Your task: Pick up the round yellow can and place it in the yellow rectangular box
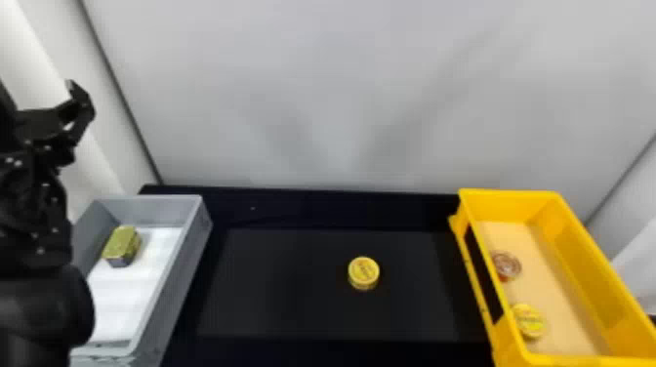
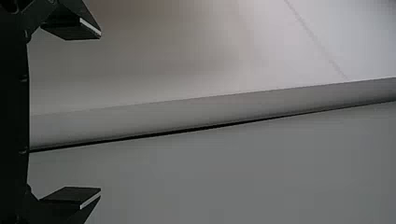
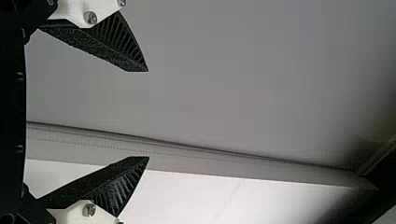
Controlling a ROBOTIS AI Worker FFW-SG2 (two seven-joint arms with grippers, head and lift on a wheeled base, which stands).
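I have the round yellow can (image 1: 363, 272) lying flat, label side up, on the dark rectangular mat (image 1: 293, 297), a little right of centre in the lower half of my head view. The mat lies on the black table (image 1: 293, 207). Over at the lower right of the frame is the yellow rectangular box (image 1: 578, 249), well apart from that can, with a tan floor and an open top. Inside it, along the wall on its left side, I see a small round reddish-brown can (image 1: 506, 266), and nearer the bottom of the frame a second round yellow can (image 1: 528, 321). At the lower left sits a grey rectangular plastic box (image 1: 178, 290) with a white floor, holding a gold-green block-shaped tin (image 1: 122, 243) in its upper part. My left gripper (image 1: 74, 114) is up at the left edge of the head view, higher in the frame than the grey box; in its wrist view the left gripper (image 2: 101, 113) has its fingers (image 2: 72, 29) wide apart with nothing between them. In its own wrist view, my right gripper (image 3: 148, 114) also has its black ribbed fingers (image 3: 100, 44) spread apart and empty, in front of a plain grey surface (image 3: 271, 70) and a paler strip (image 3: 196, 163).
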